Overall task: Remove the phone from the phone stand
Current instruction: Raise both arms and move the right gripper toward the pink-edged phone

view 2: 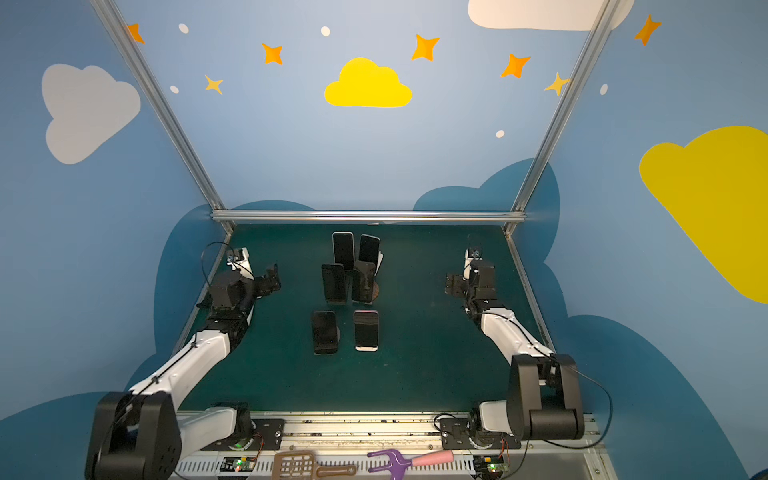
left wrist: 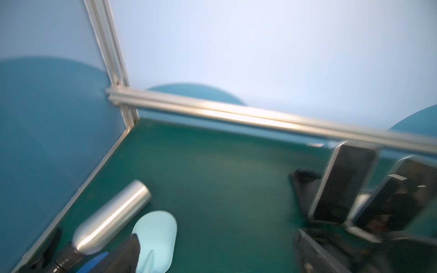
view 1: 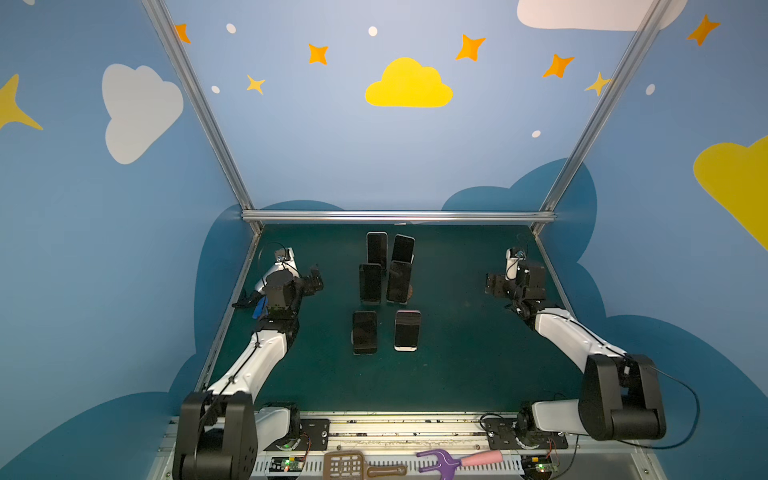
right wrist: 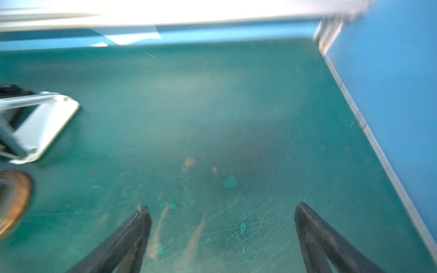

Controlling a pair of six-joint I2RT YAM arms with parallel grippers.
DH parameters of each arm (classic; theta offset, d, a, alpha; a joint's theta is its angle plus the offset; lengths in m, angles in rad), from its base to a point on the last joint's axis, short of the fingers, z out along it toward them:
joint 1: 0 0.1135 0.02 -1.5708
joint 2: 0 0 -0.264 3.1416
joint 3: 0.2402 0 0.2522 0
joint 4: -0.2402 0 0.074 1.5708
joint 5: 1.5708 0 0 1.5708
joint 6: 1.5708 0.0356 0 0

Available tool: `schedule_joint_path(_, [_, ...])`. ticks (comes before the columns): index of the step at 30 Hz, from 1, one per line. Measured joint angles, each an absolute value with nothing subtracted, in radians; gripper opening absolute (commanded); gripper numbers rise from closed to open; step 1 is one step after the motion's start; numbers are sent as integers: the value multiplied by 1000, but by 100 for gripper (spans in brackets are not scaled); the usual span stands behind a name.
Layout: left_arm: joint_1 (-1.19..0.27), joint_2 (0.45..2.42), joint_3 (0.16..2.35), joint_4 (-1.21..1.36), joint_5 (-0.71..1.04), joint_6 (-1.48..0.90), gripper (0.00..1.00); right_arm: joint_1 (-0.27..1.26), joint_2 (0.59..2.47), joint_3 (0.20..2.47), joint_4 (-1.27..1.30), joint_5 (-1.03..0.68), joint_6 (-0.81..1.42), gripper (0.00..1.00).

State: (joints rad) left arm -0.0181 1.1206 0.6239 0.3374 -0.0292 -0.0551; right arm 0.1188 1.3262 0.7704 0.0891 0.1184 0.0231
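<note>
Counting down, we find one green worktop (view 1: 457, 374), two arms (view 1: 266, 353) at its sides, and six phones (view 1: 365, 332) propped on stands (view 1: 411, 291) in three pairs mid-worktop. Right fingers (right wrist: 139, 224) spread over bare worktop; of the left fingers (view 1: 314, 276) we cannot tell.

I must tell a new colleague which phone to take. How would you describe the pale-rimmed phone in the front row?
In a top view, find the dark green table mat, where six dark-screened phones stand in three rows of two. In the row nearest the camera, take the right-hand phone. Unlike the all-black phone beside it, it has a pale silvery rim.
</note>
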Motion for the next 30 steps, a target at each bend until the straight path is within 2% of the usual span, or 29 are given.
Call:
schedule_joint_path(5, [-22,973,750,155,22,-288,100,161,1198,896,-61,168,101,95])
schedule_joint_path(10, [-12,895,755,-19,27,-648,100,96,1076,896,-150,215,394,95])
schedule_joint_path(13, [11,813,662,-81,25,-830,100,26,1031,832,-173,157,481,82])
schedule_joint_path(15, [17,750,595,-140,23,-903,100,13,1024,807,-213,111,505,80])
schedule_joint_path(19, [-3,728,602,-227,39,-947,100,30,1027,829,-329,53,516,72])
schedule_joint_path(24, [-48,695,624,-252,122,-943,100,106,1003,845,-436,54,528,72])
schedule_joint_path(26, [-71,685,624,-266,184,-939,100,175,979,845,-474,74,545,76])
schedule_joint_path(28, [-82,675,622,-293,222,-936,100,266,944,841,-498,115,556,85])
schedule_joint_path(30, [-88,650,604,-316,255,-936,100,363,888,823,-506,162,564,87])
